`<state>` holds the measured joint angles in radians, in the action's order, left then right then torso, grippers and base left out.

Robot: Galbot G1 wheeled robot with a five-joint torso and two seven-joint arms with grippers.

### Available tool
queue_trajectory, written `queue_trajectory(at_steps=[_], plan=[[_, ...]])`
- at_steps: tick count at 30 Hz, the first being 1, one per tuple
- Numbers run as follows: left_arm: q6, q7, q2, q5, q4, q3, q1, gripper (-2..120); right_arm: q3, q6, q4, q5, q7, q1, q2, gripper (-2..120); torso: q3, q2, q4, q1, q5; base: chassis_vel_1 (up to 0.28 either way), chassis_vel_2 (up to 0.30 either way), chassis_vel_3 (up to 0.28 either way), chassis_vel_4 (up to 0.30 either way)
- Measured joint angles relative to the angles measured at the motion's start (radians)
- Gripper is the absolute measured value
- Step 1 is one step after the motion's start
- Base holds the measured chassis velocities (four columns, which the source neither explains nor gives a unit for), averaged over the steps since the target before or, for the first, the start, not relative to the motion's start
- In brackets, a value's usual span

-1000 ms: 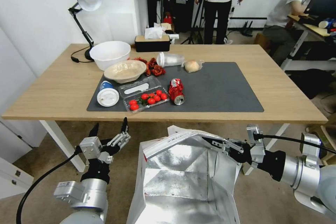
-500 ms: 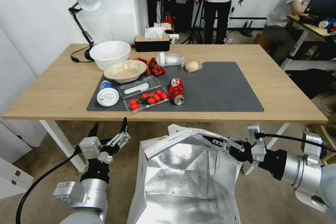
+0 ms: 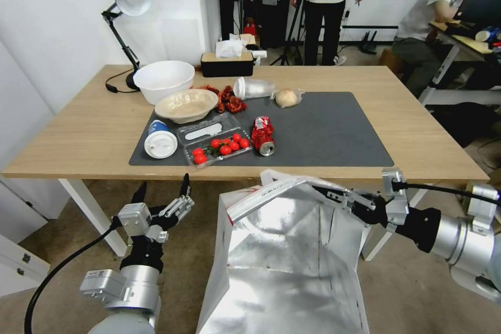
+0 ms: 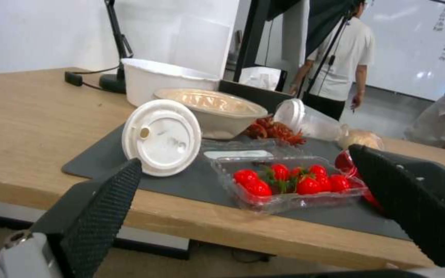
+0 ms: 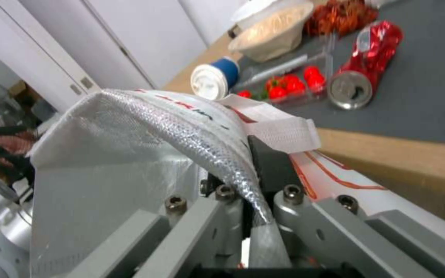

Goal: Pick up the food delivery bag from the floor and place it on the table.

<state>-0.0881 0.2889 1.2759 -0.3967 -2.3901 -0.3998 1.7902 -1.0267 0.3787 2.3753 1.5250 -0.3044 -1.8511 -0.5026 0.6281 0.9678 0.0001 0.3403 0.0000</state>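
- The right claw [image 3: 338,197] grips the top rim of the bag [image 3: 284,250], its fingers pinched on the foil-lined edge; the right wrist view shows the rim caught between them.
- The bag hangs open in front of the surface [image 3: 78,135], its top at about the level of the near edge, foil inside showing, a white handle [image 5: 279,129] folded over the rim.
- The left claw [image 3: 163,193] sits low beside the bag, fingers spread wide, holding nothing.
- The surface carries bowls, a tomato tray [image 3: 222,148] and a crushed can [image 3: 263,136] on a dark mat [image 3: 323,130].
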Motion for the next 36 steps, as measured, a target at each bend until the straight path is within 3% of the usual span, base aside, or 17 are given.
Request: queue_trajectory(at_steps=[11, 19, 26, 36], plan=[[-0.006, 0.003, 0.005, 0.002, -0.009, 0.005, 0.004, 100, -0.243, 0.006, 0.065, 0.136, 0.005, -0.073, -0.022, 0, -0.001, -0.001, -0.0001, 0.000, -0.0001, 0.000, 0.000, 0.000, 0.000], [-0.015, 0.003, 0.008, 0.008, -0.014, 0.006, 0.011, 100, -0.341, 0.003, 0.091, 0.269, 0.036, -0.024, -0.017, 0, -0.001, -0.001, -0.0001, -0.001, -0.0001, 0.000, 0.000, 0.000, 0.000], [-0.022, 0.003, 0.008, 0.013, -0.014, 0.004, 0.017, 100, -0.337, -0.034, 0.079, 0.355, 0.109, 0.086, 0.018, 0, -0.001, -0.001, 0.0000, -0.001, 0.0001, 0.000, 0.000, 0.000, 0.000], [-0.029, 0.002, 0.003, 0.013, -0.003, 0.004, 0.012, 100, -0.292, -0.158, 0.044, 0.408, 0.233, 0.176, 0.099, 0, -0.001, -0.001, -0.0001, -0.001, 0.0000, 0.000, 0.000, 0.000, 0.000]])
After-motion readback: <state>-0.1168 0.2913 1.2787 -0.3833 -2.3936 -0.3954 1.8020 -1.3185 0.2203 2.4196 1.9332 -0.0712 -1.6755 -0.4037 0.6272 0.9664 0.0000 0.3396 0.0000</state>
